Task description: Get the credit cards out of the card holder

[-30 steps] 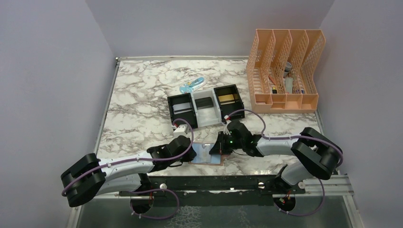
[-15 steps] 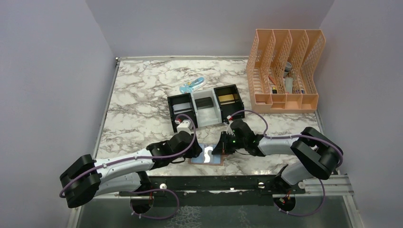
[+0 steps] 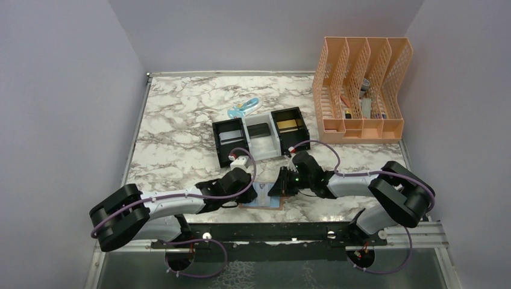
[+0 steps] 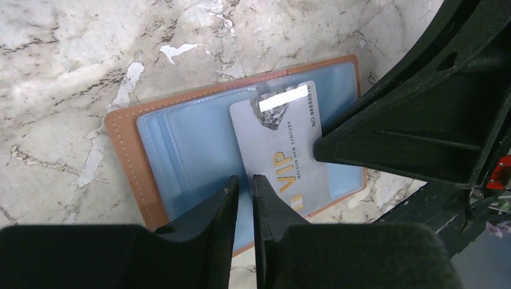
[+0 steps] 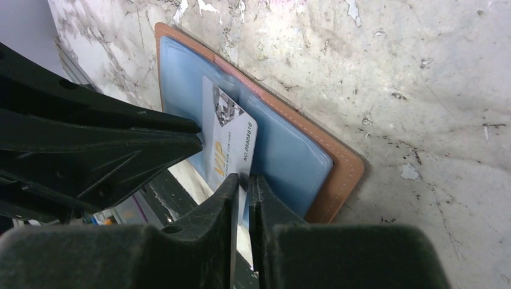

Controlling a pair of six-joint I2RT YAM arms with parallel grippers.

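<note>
Tan stitched leather bifold card holder (image 4: 125, 158) lies open and flat on veined marble table (image 4: 66, 54), glossy pale-blue pockets up. Thin silvery plastic VIP card (image 4: 283, 150) half out of the pocket. Right gripper (image 5: 244, 179) slightly open around the card's edge. Left gripper (image 4: 245, 180) fingers nearly together, tips at the blue pocket beside the card.
</note>
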